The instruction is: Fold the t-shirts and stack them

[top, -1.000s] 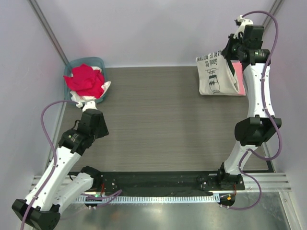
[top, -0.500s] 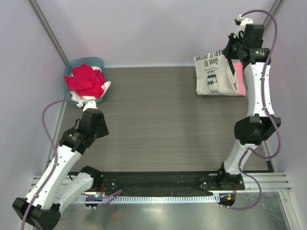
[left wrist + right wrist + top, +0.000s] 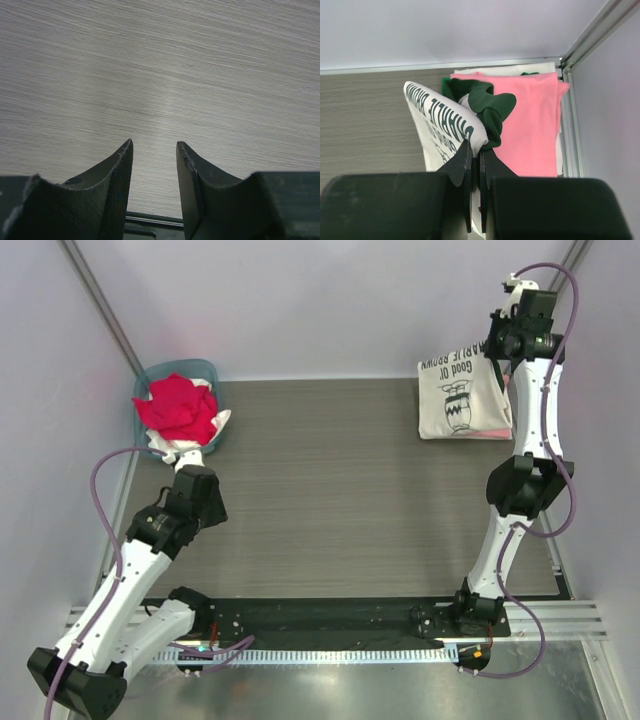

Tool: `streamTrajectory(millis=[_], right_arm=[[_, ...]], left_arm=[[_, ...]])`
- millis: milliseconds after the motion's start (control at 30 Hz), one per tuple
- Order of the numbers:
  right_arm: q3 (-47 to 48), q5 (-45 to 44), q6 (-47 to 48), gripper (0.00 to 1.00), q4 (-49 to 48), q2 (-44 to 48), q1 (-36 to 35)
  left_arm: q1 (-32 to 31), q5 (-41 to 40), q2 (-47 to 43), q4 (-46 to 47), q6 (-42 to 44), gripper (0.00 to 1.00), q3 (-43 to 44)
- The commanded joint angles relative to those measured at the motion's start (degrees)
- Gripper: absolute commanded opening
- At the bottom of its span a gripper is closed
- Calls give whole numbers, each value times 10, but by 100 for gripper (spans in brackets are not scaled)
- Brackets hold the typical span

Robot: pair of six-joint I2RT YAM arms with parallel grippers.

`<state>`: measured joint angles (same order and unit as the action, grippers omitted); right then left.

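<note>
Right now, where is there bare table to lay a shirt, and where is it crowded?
Bare: the table middle, between teal basket and cream shirt. Crowded: the far-right corner, where the right end effector grips that shirt over the pink shirt.

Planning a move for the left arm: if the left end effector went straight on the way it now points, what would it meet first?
Most likely the bare table: ahead of the open left end effector, the wrist view shows only wood-grain surface. How far off it lies is unclear.
</note>
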<state>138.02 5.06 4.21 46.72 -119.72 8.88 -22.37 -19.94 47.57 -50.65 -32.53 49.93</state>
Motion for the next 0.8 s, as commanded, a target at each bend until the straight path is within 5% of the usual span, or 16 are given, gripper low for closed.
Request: streamTrajectory(millis=[0,767], right_arm=[[62,2,0,1,-44,-15,24],[72,6,-66,1,-269,-208,82]], left_arm=[[3,-7,2,5,-1,41,12],[3,-14,21,-1,-5,41,15]])
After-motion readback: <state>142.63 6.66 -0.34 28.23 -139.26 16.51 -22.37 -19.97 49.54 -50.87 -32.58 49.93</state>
